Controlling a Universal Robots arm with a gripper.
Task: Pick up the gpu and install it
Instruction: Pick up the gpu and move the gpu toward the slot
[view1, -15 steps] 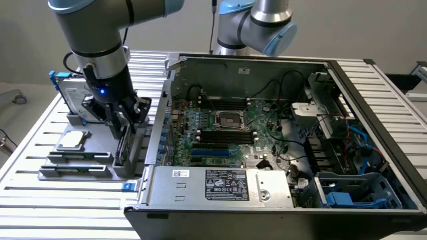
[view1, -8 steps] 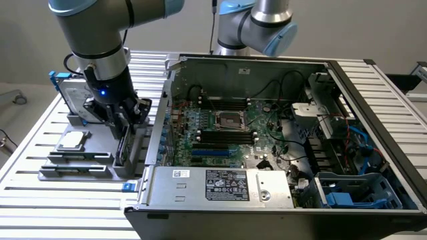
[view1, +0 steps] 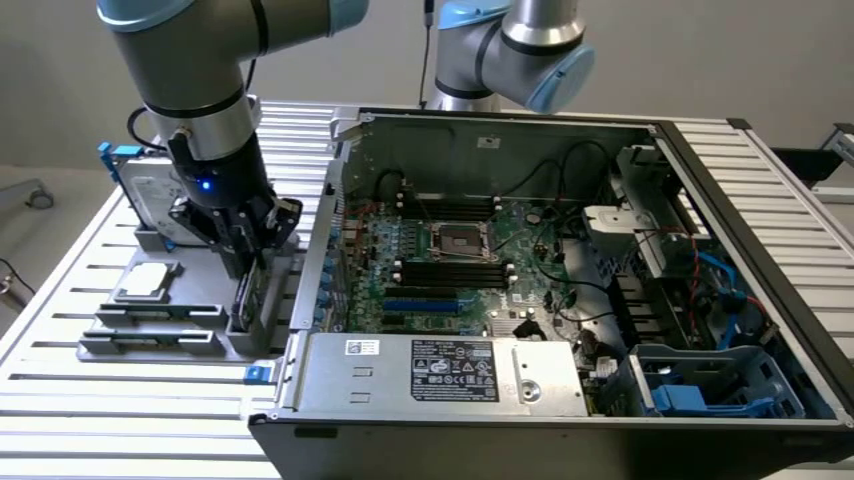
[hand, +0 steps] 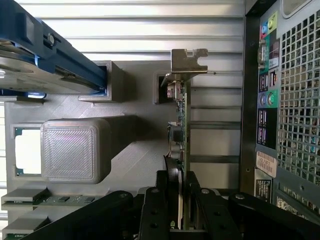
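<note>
The gpu (hand: 183, 112) stands on its edge in a slot of the grey parts holder (view1: 160, 345); its grey metal bracket (hand: 189, 61) is at the far end. In the exterior view the gpu (view1: 251, 295) is a thin dark card beside the computer case. My gripper (view1: 248, 258) has come straight down over it. In the wrist view the gripper (hand: 182, 176) straddles the card, and its black fingers (hand: 167, 200) press against both faces. The card still sits in its slot.
The open computer case (view1: 747, 300) lies at the exterior view's right, motherboard (view1: 441, 270) facing up. Its rear panel (hand: 290, 100) is close beside the gpu. The holder also carries a blue-framed hard drive (view1: 140, 190), a square CPU (view1: 147, 282) and memory sticks (view1: 154, 312).
</note>
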